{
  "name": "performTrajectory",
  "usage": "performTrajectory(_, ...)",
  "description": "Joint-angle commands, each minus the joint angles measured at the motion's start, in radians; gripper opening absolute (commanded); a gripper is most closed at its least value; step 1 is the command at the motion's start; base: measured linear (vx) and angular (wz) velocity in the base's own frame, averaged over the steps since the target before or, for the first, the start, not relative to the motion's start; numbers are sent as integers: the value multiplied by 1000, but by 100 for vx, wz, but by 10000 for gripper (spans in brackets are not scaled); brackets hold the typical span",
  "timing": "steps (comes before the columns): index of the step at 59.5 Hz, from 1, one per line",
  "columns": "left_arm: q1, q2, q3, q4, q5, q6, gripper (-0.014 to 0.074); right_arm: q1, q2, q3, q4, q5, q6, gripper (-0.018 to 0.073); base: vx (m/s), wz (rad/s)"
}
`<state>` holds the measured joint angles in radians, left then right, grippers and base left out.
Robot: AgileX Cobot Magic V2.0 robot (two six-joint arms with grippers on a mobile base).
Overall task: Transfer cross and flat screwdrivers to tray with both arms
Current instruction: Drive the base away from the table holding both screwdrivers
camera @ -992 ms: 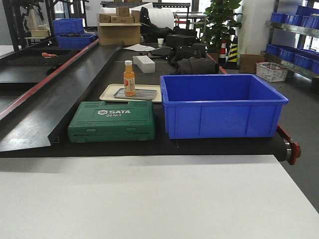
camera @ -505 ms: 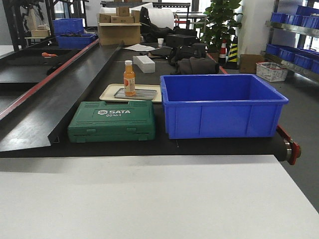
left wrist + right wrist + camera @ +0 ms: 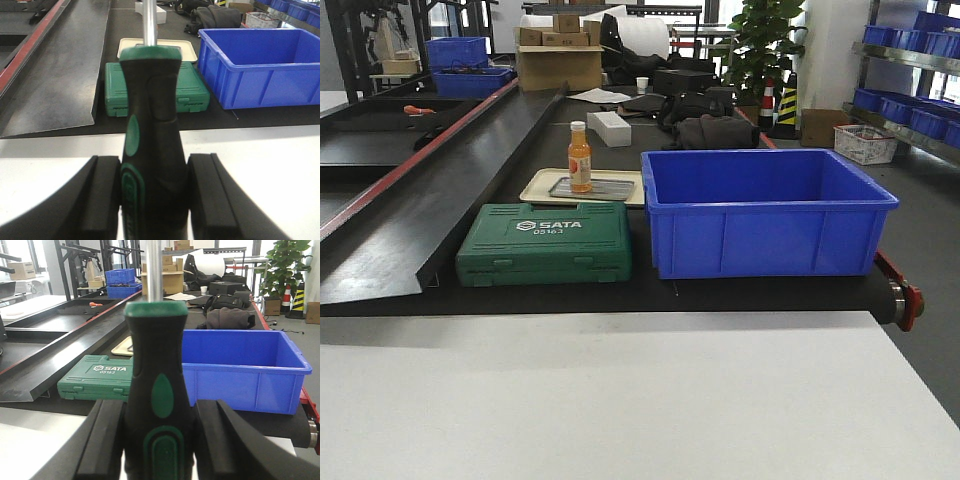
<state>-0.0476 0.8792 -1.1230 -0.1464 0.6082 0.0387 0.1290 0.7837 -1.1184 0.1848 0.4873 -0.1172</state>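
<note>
left wrist view first: the left gripper [image 3: 156, 200] is clamped on a screwdriver [image 3: 150, 115]. both black fingers [image 3: 105, 200] press against the sides of the black-and-green handle, which fills the centre of the frame. its silver shaft [image 3: 149, 22] runs straight up and out of the top edge, so the tip is out of sight and i cannot tell whether it is the cross or the flat one. beneath it lies the white table [image 3: 260, 160]. beyond that are the green tool case [image 3: 192, 92] in the middle and the blue bin [image 3: 260, 65] at upper right.

over to the right wrist view, same story: the right gripper [image 3: 160, 445] is closed tight around a second screwdriver [image 3: 157, 350], with a finger [image 3: 107, 440] on each side of the handle. the shaft [image 3: 155, 270] leaves the top of the frame, tip unseen again.

front view now: bare white table across the bottom half. above it, on the black belt [image 3: 440, 200], the green tool case sits left of centre and the blue bin just beside it on the right. behind the case a cream tray [image 3: 535, 187] carries a small dark grey tray [image 3: 612, 187] and an upright orange bottle [image 3: 580, 158].
</note>
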Motion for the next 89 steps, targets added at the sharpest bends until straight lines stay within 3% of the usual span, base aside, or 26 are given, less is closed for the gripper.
performTrajectory(1, -3, -7, -27, -17, -88, -8, 0, -2, -5, -30, 8, -108, -2, -8, 0, 0)
performTrajectory(89, -3, -7, -27, -17, -89, -8, 0, -2, -2, -30, 8, -104, -2, -8, 0, 0)
